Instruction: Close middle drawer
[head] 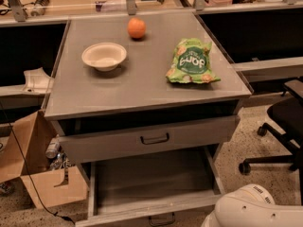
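Note:
The middle drawer is pulled far out below the cabinet top, and its wide shallow grey tray is open and empty. Its front panel runs along the bottom edge, with a small dark loop handle at centre. The drawer above it stands slightly open, with its own dark handle. My gripper is out of view. Only a white rounded part of my arm shows at the bottom right, just right of the open drawer's front corner.
On the cabinet top sit a white bowl, an orange and a green snack bag. A cardboard box with bottles stands at the left. A black office chair stands at the right.

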`<state>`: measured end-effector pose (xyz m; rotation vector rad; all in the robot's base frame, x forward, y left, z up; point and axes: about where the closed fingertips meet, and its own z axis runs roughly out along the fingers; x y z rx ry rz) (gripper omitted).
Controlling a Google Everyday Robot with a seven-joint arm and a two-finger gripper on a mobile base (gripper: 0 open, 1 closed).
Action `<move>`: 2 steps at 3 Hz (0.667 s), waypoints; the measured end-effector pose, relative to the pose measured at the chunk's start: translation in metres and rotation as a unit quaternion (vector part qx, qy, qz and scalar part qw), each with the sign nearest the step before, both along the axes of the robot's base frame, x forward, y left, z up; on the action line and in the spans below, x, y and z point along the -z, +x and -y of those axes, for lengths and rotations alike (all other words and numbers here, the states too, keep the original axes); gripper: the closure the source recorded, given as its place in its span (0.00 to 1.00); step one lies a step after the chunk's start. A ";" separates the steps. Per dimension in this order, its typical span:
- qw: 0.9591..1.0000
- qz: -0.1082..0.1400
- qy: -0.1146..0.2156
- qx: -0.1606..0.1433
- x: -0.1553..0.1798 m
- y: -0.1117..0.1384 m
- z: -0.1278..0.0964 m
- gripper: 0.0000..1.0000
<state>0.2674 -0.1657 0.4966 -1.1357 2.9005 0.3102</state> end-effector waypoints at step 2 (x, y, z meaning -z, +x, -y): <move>0.999 -0.006 -0.007 0.036 0.023 0.005 0.015 1.00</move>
